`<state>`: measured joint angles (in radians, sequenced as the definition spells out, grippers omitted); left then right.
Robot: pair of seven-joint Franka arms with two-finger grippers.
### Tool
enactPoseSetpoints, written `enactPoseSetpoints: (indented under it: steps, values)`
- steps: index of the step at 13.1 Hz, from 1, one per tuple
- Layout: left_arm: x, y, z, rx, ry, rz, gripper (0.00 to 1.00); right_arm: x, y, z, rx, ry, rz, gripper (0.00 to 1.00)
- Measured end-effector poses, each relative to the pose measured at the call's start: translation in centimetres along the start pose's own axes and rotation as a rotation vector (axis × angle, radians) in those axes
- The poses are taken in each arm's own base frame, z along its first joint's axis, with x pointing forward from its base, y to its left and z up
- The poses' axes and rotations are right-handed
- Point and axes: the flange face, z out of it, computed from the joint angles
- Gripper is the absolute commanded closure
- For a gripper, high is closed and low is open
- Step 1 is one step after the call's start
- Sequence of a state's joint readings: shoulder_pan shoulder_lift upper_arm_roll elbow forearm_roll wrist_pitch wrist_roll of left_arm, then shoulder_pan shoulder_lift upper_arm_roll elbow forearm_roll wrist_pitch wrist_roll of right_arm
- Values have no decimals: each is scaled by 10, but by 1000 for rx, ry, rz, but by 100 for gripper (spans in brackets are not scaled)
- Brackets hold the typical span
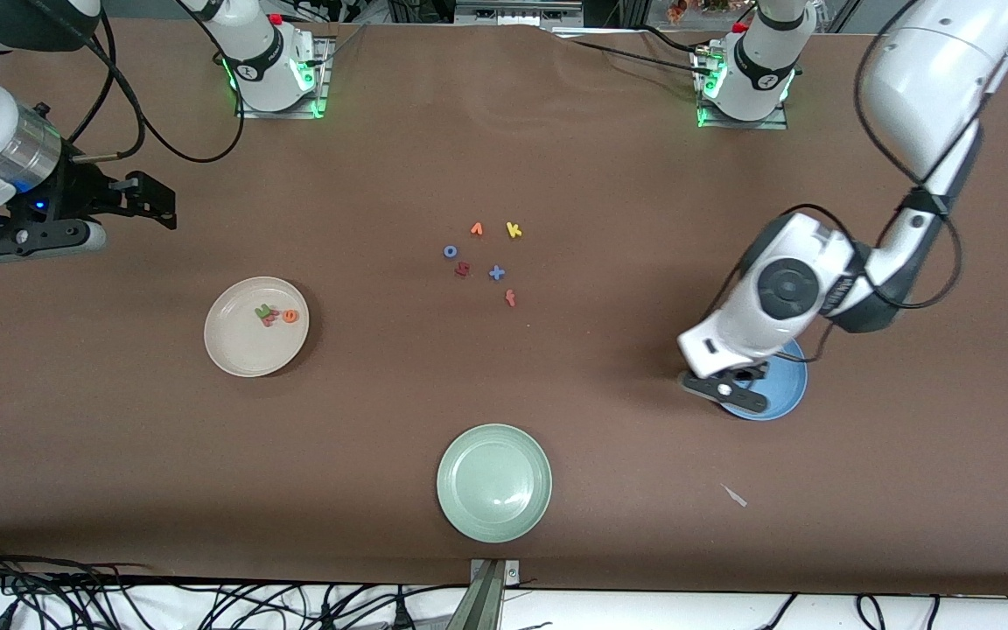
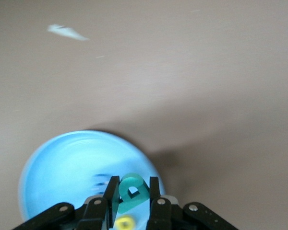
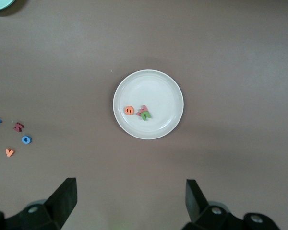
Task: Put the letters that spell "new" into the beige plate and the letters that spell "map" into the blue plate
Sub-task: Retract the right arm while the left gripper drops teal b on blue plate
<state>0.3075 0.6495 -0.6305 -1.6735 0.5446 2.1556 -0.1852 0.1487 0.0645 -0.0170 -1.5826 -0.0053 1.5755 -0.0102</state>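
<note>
Left gripper [image 2: 130, 201] is pinching the teal foam p [image 2: 131, 192] over the bright blue round plate [image 1: 786, 389], w/ yellow foam a [image 2: 125, 223] below. Right gripper [image 3: 129, 199] is waiting wide open at 9 o'clock. Pale green plate [image 1: 493, 482] is sitting at 6.

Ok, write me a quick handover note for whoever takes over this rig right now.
Left gripper: shut on the teal p, over the blue plate.
Right gripper: open, holding nothing, waiting up over the right arm's end of the table.
Done: green n, pink w and orange e lie in the beige plate. A yellow letter already lies in the blue plate; a blurred dark blue one seems to as well.
Left: release the p into the blue plate, then check that m and a are both there. The spare letters mid-table and the green plate stay untouched.
</note>
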Motion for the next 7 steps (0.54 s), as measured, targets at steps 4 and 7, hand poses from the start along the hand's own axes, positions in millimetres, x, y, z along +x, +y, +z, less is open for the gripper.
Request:
enactPoseSetpoints:
  steps: [4, 7]
  values:
    - [-21, -59, 44, -26, -65, -24, 75, -2, 1, -16, 0, 11, 5, 0]
    - [-30, -88, 62, -46, -75, -44, 0, -1, 6, -22, 0, 30, 18, 0]
